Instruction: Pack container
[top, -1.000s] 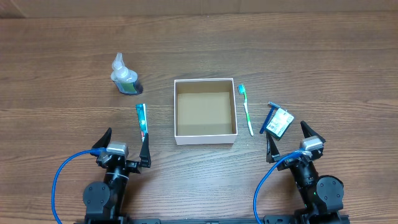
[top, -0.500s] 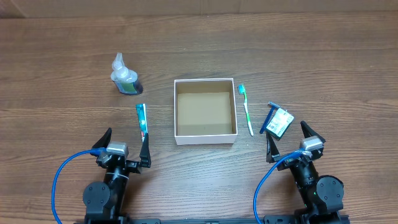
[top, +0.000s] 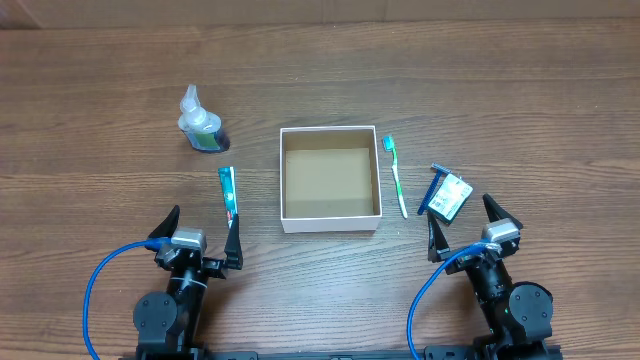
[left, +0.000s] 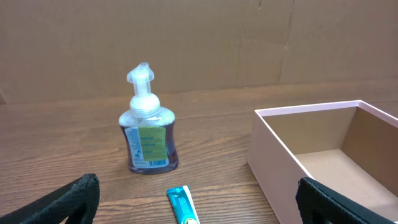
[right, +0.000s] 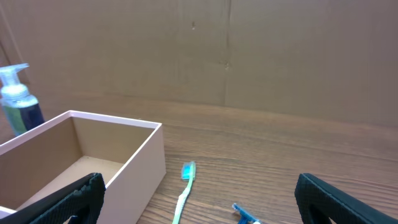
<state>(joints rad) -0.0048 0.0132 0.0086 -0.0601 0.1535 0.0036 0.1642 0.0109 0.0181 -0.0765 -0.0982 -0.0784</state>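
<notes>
White-walled cardboard container (top: 330, 224): centre of desk (top: 500, 90), between both arms. Spread, empty left hand (top: 203, 225): toothpaste tube (top: 228, 192) just ahead, long axis pointing away. Spread, empty right hand (top: 465, 222): nearer toothbrush (top: 397, 177), lying along container's right wall.

One each: container (top: 330, 224), bottle (top: 200, 126), toothpaste tube (top: 228, 193), toothbrush (top: 397, 177), razor (top: 433, 189), small packet (top: 456, 197).

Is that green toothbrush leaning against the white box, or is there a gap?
Apart. The right wrist view shows bare table between the toothbrush and the container.
</notes>
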